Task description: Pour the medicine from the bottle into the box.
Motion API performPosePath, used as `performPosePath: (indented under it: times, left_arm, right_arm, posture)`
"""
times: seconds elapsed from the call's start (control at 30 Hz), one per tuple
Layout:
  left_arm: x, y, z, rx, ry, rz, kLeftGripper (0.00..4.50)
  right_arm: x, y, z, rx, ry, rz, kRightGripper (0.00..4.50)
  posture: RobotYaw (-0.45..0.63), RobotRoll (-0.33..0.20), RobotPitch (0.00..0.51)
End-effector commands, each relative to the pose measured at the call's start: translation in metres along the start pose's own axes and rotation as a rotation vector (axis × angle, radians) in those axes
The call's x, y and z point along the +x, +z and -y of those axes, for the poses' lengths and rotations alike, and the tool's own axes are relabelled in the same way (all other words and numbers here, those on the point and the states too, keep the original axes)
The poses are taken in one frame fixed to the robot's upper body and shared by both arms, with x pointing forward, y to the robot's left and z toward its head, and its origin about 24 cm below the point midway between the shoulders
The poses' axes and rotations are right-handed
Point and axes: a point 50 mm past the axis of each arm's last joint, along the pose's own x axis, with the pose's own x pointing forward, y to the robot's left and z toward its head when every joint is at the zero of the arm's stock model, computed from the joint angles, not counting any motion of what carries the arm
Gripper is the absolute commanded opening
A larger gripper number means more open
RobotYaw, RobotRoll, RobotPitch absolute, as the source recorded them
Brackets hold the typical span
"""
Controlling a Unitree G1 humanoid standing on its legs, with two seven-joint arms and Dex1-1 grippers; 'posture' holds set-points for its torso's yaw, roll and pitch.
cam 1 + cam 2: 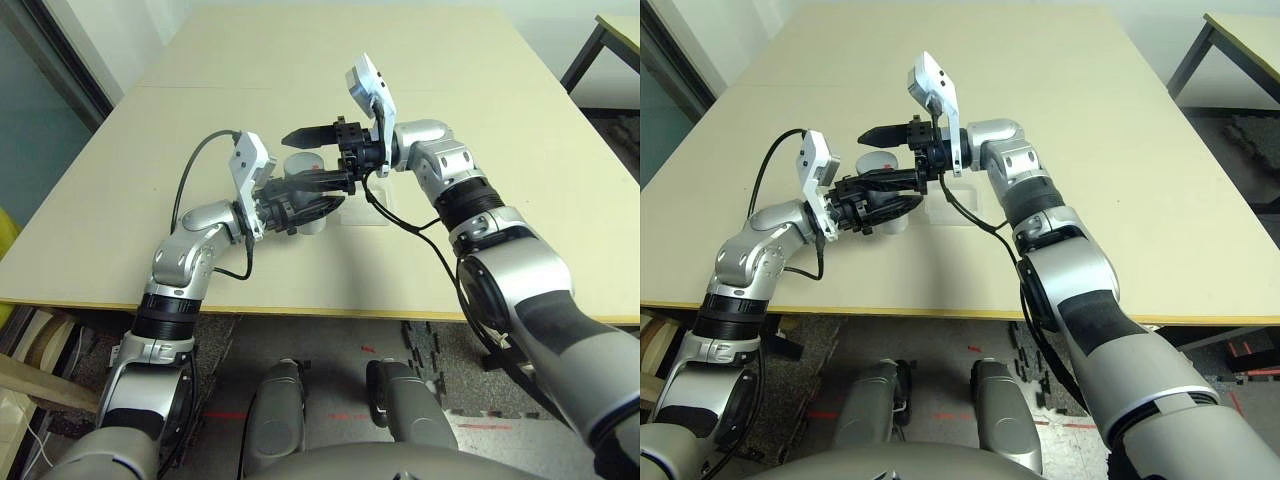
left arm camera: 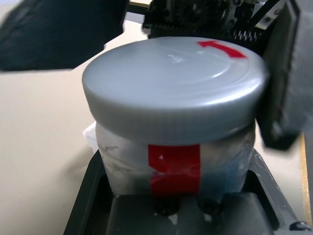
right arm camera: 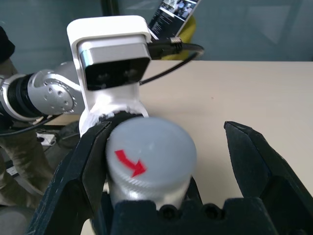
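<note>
The left gripper (image 1: 318, 200) is clamped on the bottle (image 2: 176, 161), held above the tabletop's (image 1: 500, 120) middle. Its grey cap (image 3: 149, 147) is still on, with the right gripper's (image 3: 166, 156) fingers spread around it. Uncapping and pouring into the box (image 1: 365, 213), lying just to the right, remain.

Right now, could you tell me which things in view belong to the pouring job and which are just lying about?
Belonging to the job:
- bottle, upright, cap still on, held in the shut left gripper
- box, on the table to the right of the left gripper
- right gripper, open, its fingers on either side of the cap

Lying about:
- second table, off to the right
</note>
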Motion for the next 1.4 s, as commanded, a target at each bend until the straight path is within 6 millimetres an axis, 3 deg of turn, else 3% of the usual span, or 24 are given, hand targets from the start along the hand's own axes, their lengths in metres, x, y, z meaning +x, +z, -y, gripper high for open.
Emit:
performPosePath:
  times: [0.03,0.53,0.8,1.07,1.4]
  left_arm:
    - [0.004,0.005,0.005,0.024,-0.045,0.011,2.6]
    - [0.003,0.003,0.004,0.022,-0.037,0.011,2.6]
    - [0.002,0.003,0.002,0.022,-0.031,0.008,2.6]
    - [0.004,0.003,-0.001,0.031,-0.024,0.005,2.6]
    - [0.012,0.006,0.001,0.043,-0.043,0.011,2.6]
  right_arm:
    - [-0.021,0.004,0.008,0.004,-0.095,-0.004,4.5]
    - [-0.055,0.006,0.012,0.03,-0.133,-0.037,4.5]
    - [-0.062,0.007,0.009,0.048,-0.084,-0.051,4.5]
    - [-0.048,0.015,-0.001,0.048,0.069,-0.021,4.5]
    - [-0.019,0.014,-0.002,0.023,0.055,0.022,4.5]
  posture:
    - [-0.05,0.0,0.114]
    - [-0.04,0.0,0.118]
    - [-0.04,0.0,0.122]
    - [-0.05,0.0,0.123]
    - [-0.06,0.0,0.122]
